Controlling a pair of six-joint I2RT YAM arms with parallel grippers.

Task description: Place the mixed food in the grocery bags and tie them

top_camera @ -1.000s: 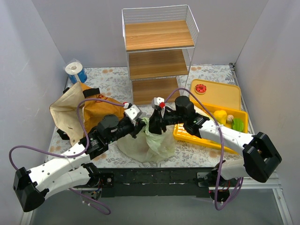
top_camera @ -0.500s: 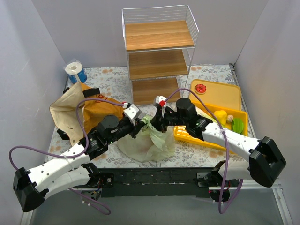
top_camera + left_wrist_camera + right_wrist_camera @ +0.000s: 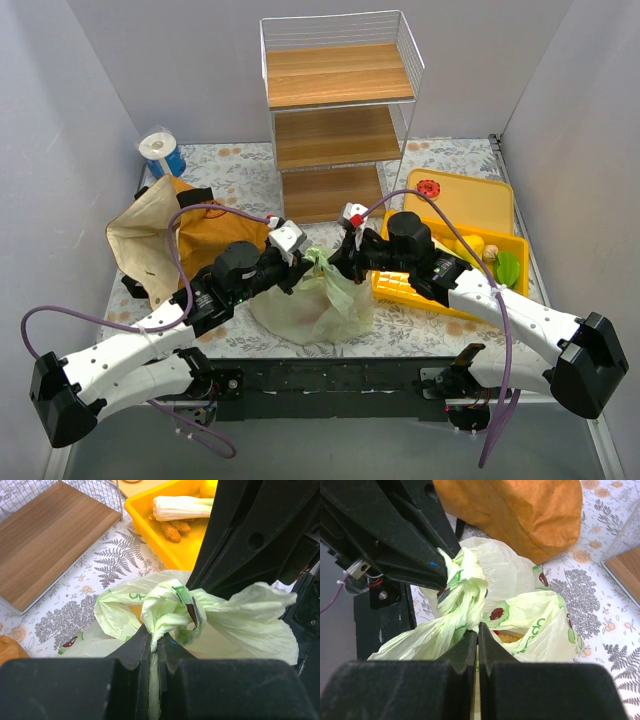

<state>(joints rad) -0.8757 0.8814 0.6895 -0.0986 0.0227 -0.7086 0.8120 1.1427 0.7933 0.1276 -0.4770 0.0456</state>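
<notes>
The pale-green plastic bag sits at the table's front middle, with its handles twisted into a knot above it. My left gripper is shut on one handle. My right gripper is shut on the other handle. The two grippers face each other, close together over the bag. Something orange shows inside the bag. The brown bag with cream lining lies open at the left. A leek, a yellow piece and a green piece lie in the yellow tray.
A wire rack with wooden shelves stands at the back middle. A blue and white roll stands at the back left. The tray's lid carries the red-topped round piece. Walls close in both sides.
My right gripper has moved right and up, away from the left one, pulling its handle. The bag's top has drawn into a tighter knot between the grippers.
</notes>
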